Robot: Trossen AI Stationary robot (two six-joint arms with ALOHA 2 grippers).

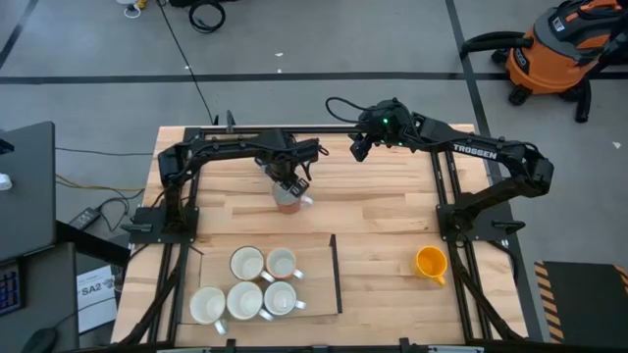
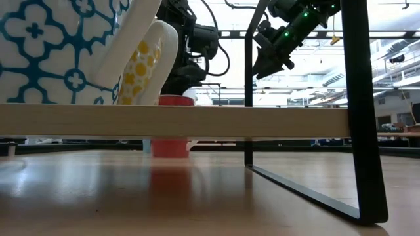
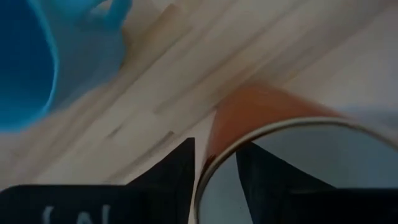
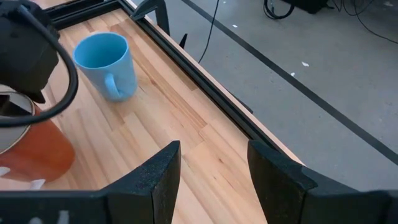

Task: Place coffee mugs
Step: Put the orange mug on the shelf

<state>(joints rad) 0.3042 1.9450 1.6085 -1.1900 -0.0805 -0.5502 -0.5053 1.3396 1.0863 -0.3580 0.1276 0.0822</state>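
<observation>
Left wrist view: left gripper (image 3: 214,171) straddles the rim of the reddish-brown mug (image 3: 273,118), one finger outside the wall, one inside. Jaws look to be still, gap visible each side of the rim, so I'd call it about to grip, not letting go. In the low view the mug (image 2: 172,124) stands upright on the table (image 2: 197,190), directly under the claw.

Risks, imo:
- finger inside the cup snags the rim as the jaws close → mug tips or drags.
- blue mug (image 4: 107,62) sits near, just beyond the claw; a sideways exit could knock it.
- right gripper (image 4: 214,180) hangs above the table's far edge, fingers partly open, nothing in it. Close to the left arm, so a clash is possible if both move.

Rest of the mugs: five pale ones (image 1: 257,284) in the tray (image 1: 336,279), well apart from the claw; orange-yellow mug (image 1: 430,263) alone on the right arm's side.
</observation>
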